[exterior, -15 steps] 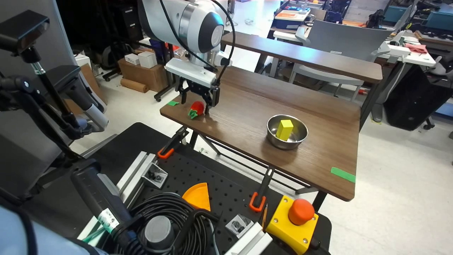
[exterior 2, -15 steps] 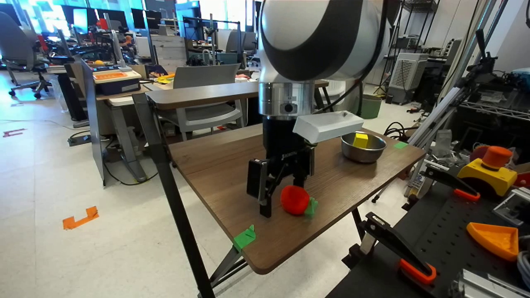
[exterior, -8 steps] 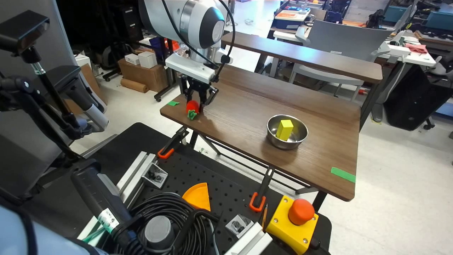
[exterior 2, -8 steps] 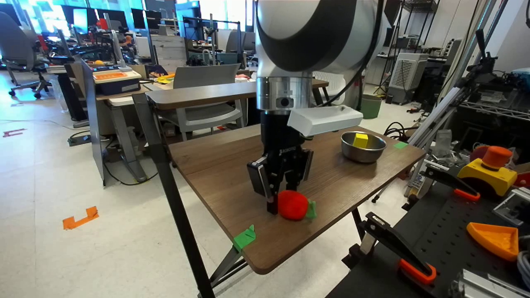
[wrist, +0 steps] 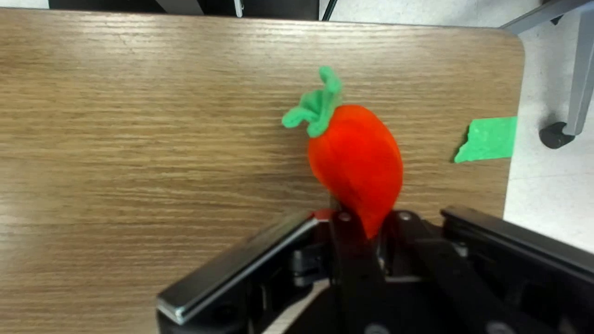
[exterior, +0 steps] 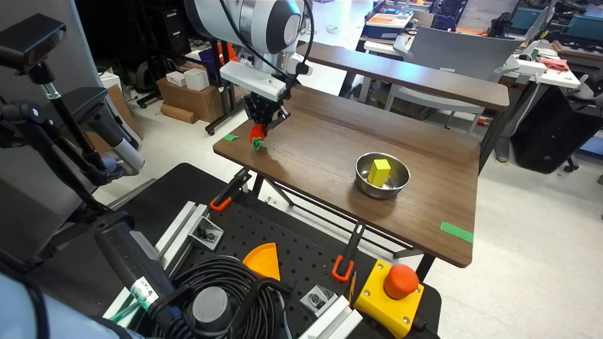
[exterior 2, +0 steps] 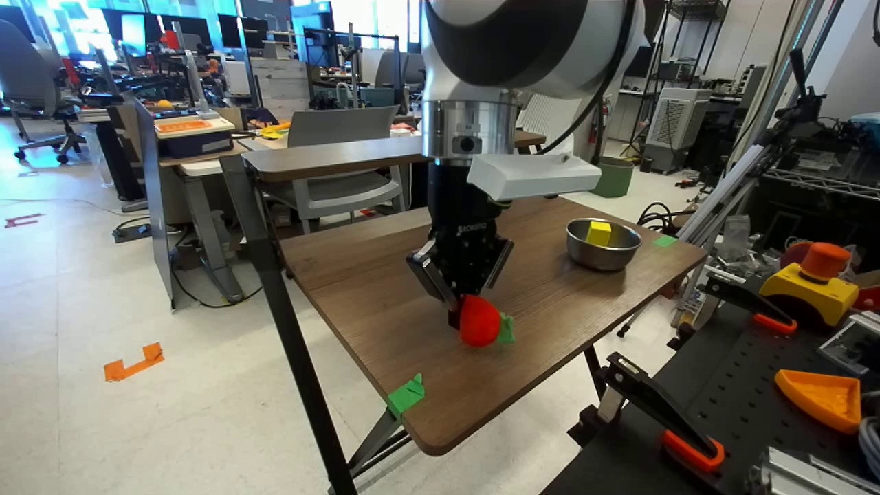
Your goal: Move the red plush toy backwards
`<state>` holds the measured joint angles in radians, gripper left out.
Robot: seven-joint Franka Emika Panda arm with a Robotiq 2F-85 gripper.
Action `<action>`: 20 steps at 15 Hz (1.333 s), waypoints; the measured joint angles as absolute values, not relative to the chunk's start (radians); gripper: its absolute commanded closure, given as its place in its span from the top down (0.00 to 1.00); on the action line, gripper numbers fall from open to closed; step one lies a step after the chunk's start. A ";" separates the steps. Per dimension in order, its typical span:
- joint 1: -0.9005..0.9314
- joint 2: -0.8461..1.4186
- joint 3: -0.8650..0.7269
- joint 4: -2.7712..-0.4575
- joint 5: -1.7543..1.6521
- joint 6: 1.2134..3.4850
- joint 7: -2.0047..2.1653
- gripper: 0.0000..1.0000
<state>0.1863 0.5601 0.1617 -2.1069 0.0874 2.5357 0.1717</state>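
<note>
Room: workspace with a pale floor (exterior: 537,221); in an exterior view, a grey chair (exterior 2: 342,130) stands upper left of centre.
Tabletop (exterior: 320,150): brown wood grain; in an exterior view it runs from left of centre to the right of the frame.
Left tape (exterior: 230,137): green strip at the left end of the tabletop.
Red plush toy (exterior: 257,132): over the left end of the tabletop, left of centre in that frame, near the left tape and apart from it.
Toy attitude: in the wrist view, green leafy top (wrist: 320,109) toward upper left, red body narrowing downward.
Claw (wrist: 374,217): pressed together on the narrow end of the red plush toy; in the wrist view its fingers (wrist: 349,246) show at the bottom of the frame.
Robot arm (exterior: 259,23): white and black; extends down from the top of the frame in both exterior views.
Metal bowl (exterior: 379,192): upright on the tabletop, right of centre, well apart from the claw.
Yellow block (exterior: 378,173): inside the metal bowl.
Red button (exterior: 401,281): on a yellow box (exterior: 384,307), lower right.
Right tape (exterior: 457,232): green strip near the right corner of the tabletop.
</note>
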 measured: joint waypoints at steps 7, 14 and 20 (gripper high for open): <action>0.176 0.445 0.113 -2.083 0.086 2.548 0.190 0.02; 0.107 0.458 -0.007 -1.936 0.053 2.575 0.188 0.02; 0.044 0.660 -0.051 -1.739 0.050 2.569 0.188 0.02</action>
<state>0.0440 0.6596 -0.0512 -1.7390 0.0498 2.5691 0.1880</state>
